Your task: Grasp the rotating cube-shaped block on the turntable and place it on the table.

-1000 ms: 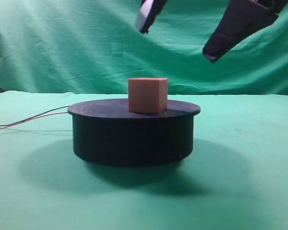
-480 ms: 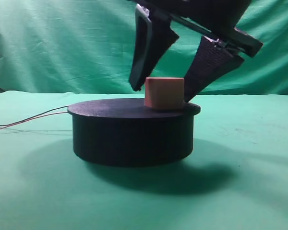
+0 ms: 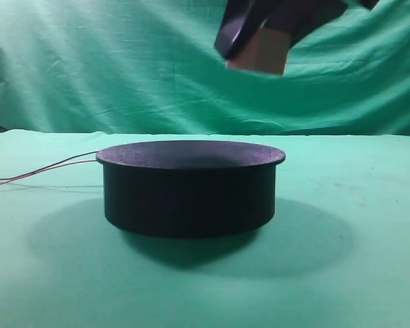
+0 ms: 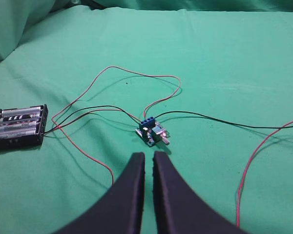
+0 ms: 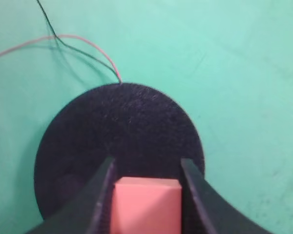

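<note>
1. What has changed: half a second ago the cube-shaped block (image 3: 261,53) sat on the turntable (image 3: 190,188) between the spread fingers of the right gripper (image 3: 260,31); a second ago that gripper hung open above it. Now the block is off the disc, clamped in the right gripper and raised well above the turntable top, right of its middle.
2. The right wrist view confirms the hold — the pink block (image 5: 146,204) sits squeezed between the two dark fingers, with the bare black disc (image 5: 117,146) below it.
3. My reading: the grasp half of the task is done; what remains is carrying the block clear of the turntable and setting it down on the green tabletop (image 3: 355,260).
4. The left gripper (image 4: 149,161) has its fingers nearly together, holding nothing, above a far patch of cloth with the wiring.
5. Count — one cube-shaped block, one turntable, two grippers.
6. Also one battery holder (image 4: 18,127) at the left, one small blue circuit board (image 4: 151,133), and several thin red and black wires (image 4: 136,75) running between them.
</note>
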Controlling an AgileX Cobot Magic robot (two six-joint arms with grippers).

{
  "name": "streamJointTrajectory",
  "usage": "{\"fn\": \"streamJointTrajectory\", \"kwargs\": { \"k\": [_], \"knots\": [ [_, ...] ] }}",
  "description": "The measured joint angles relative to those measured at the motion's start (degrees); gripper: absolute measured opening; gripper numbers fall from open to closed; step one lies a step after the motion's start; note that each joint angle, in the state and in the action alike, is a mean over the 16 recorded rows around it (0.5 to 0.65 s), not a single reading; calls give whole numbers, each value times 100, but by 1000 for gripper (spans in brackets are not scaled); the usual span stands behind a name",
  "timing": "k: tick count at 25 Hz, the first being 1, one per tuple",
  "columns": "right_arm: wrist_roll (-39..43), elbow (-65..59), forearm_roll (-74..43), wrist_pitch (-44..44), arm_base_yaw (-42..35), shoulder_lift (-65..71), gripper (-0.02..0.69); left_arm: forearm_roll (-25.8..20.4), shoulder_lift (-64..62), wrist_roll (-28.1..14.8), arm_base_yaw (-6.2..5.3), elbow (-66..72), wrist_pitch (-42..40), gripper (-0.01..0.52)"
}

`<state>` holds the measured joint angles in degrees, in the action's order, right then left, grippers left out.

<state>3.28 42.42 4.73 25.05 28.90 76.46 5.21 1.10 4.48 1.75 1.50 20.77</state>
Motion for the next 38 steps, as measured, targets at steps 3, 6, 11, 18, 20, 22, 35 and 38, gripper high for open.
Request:
{"fn": "streamJointTrajectory", "kwargs": {
  "k": [3, 6, 11, 18, 20, 22, 35, 38],
  "knots": [
    [333, -361, -291, -217, -256, 0, 237, 0, 0, 0, 0, 0, 0, 0],
    [533, -721, -465, -533, -411, 139, 247, 0, 0, 0, 0, 0, 0, 0],
    [644, -1138, -526, -988, -492, 429, 323, 0, 0, 0, 0, 0, 0, 0],
    [717, -1061, -526, -555, -499, 297, 355, 0, 0, 0, 0, 0, 0, 0],
    [739, -999, -526, -234, -499, 63, 328, 0, 0, 0, 0, 0, 0, 0],
    [765, -938, -526, 129, -499, -243, 288, 0, 0, 0, 0, 0, 0, 0],
    [856, -980, -505, 1788, -499, -2687, 0, 0, 0, 0, 0, 0, 0, 0],
    [859, -1074, -485, 1834, -499, -3134, 0, 0, 0, 0, 0, 0, 0, 0]
  ]
}}
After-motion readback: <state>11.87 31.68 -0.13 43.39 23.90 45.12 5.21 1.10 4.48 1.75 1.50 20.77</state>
